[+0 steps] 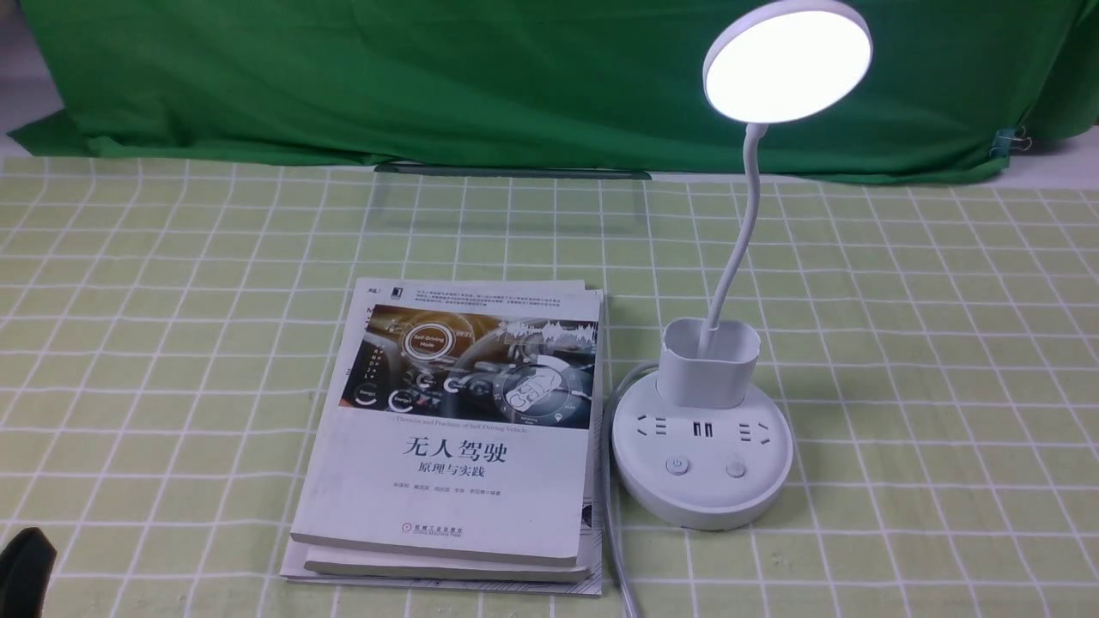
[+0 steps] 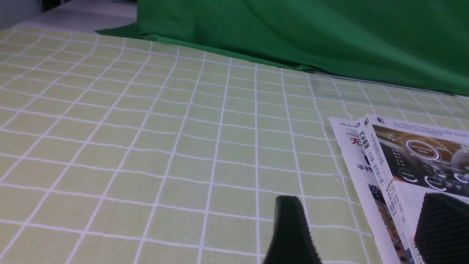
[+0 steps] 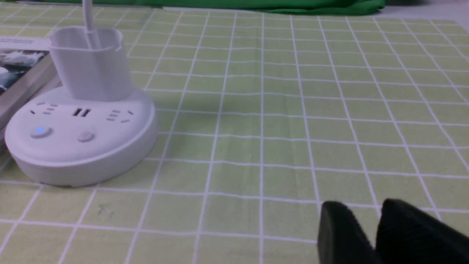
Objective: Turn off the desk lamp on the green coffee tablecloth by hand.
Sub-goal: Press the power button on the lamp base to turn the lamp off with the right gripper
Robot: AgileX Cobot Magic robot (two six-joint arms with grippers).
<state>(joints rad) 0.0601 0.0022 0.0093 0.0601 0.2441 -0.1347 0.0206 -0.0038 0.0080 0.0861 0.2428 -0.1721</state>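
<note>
- Desk lamp (image 1: 702,446) stands lit on the green coffee tablecloth (image 1: 927,343), just right of stacked books (image 1: 455,438).
- Left wrist: left gripper (image 2: 361,227) spread apart, holding nothing, beside the books.
- Right wrist: right gripper (image 3: 370,231) nearly closed, empty, well apart from the lamp base.

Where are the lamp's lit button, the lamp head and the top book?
lit button (image 3: 40,131), right wrist view, its glowing centre.
lamp head (image 1: 787,64), front view, middle of the bright disc.
top book (image 1: 455,455), front view, white cover.
</note>
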